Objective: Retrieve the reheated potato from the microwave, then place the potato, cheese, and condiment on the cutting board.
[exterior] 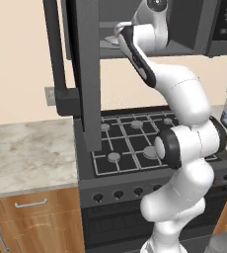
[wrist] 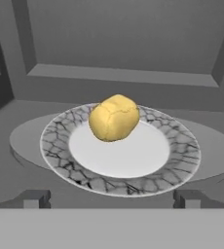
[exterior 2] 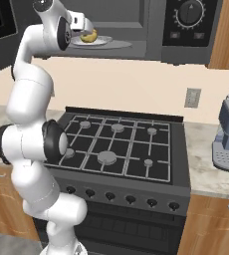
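Observation:
The microwave (exterior 2: 188, 30) hangs above the stove with its dark door (exterior: 83, 69) swung open to the left. Inside, the yellowish potato (wrist: 114, 117) rests on a white plate with a cracked grey rim (wrist: 184, 158), which sits on the glass turntable (wrist: 21, 138). The potato (exterior 2: 89, 36) is also seen from the right base. My gripper (wrist: 112, 199) is open at the microwave's mouth, just short of the plate, its fingertips (wrist: 36, 198) spread wider than the potato. The gripper (exterior 2: 81, 26) holds nothing. Cheese, condiment and cutting board are out of view.
A black gas stove (exterior 2: 116, 144) lies directly below the microwave. A marble counter (exterior: 26, 148) extends to its left. A grey coffee machine (exterior 2: 228, 134) stands on the counter at the right, beside a wall outlet (exterior 2: 192, 97). The open door (exterior: 83, 69) blocks the left side.

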